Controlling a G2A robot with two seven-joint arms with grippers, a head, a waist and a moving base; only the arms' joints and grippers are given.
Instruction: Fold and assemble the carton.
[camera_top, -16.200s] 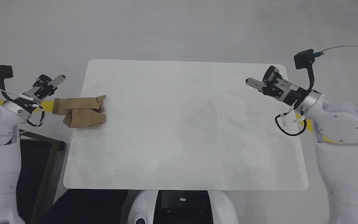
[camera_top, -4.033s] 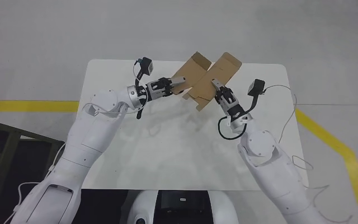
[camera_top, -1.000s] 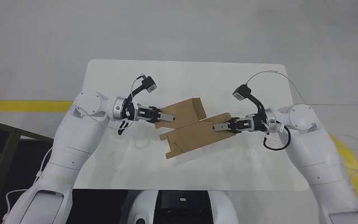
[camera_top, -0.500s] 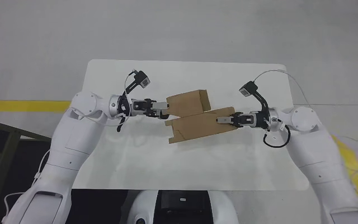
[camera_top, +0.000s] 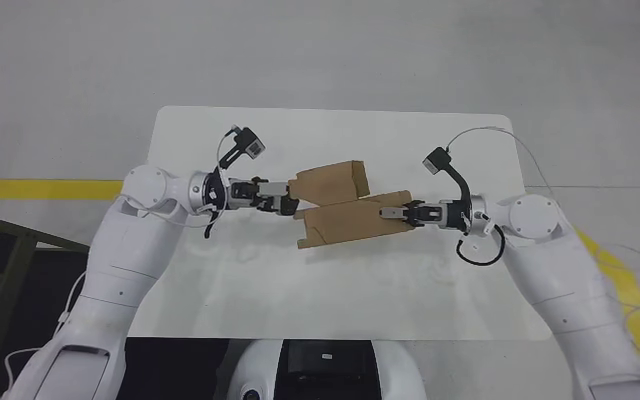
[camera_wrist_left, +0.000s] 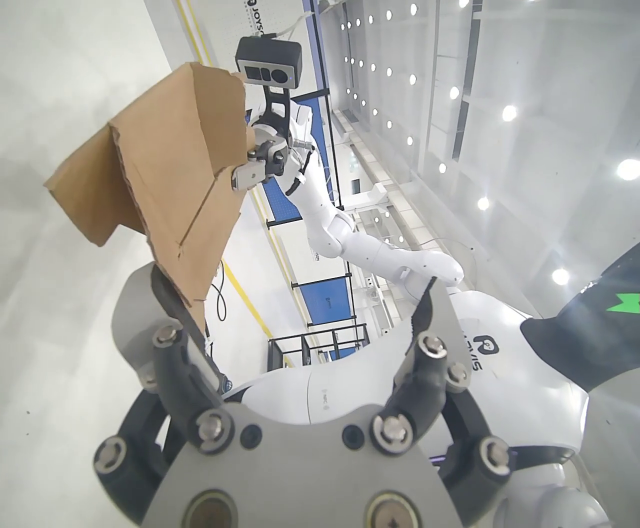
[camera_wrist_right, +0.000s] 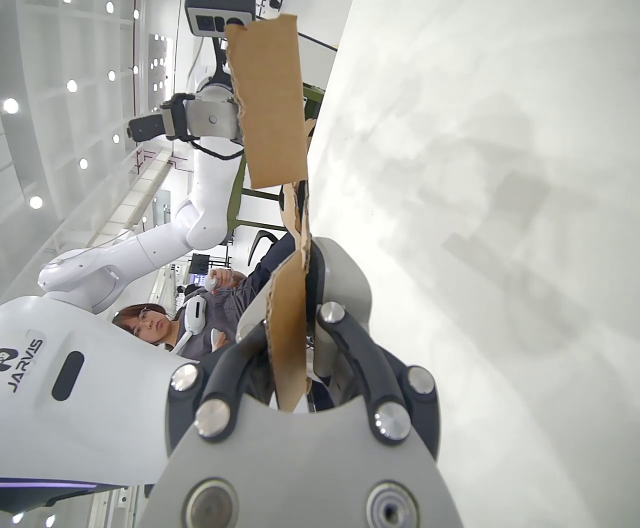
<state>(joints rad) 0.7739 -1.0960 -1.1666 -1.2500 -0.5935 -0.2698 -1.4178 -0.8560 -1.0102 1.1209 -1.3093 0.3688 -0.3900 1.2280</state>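
White table (camera_top: 200, 290) on a grey floor (camera_top: 300, 50) with yellow lines (camera_top: 50, 188); round ceiling lights (camera_wrist_left: 509, 112) overhead.

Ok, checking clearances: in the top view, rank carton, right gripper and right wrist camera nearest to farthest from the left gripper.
1. carton, at the left gripper's tip.
2. right gripper, clamping the carton's opposite end.
3. right wrist camera, farther out on that arm.

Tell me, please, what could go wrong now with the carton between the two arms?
1. Only the right gripper is shut on the carton, at one edge; the cardboard may slip or tear there.
2. The left gripper is open, with the carton edge against one of its fingers; closing could miss it or crush it.
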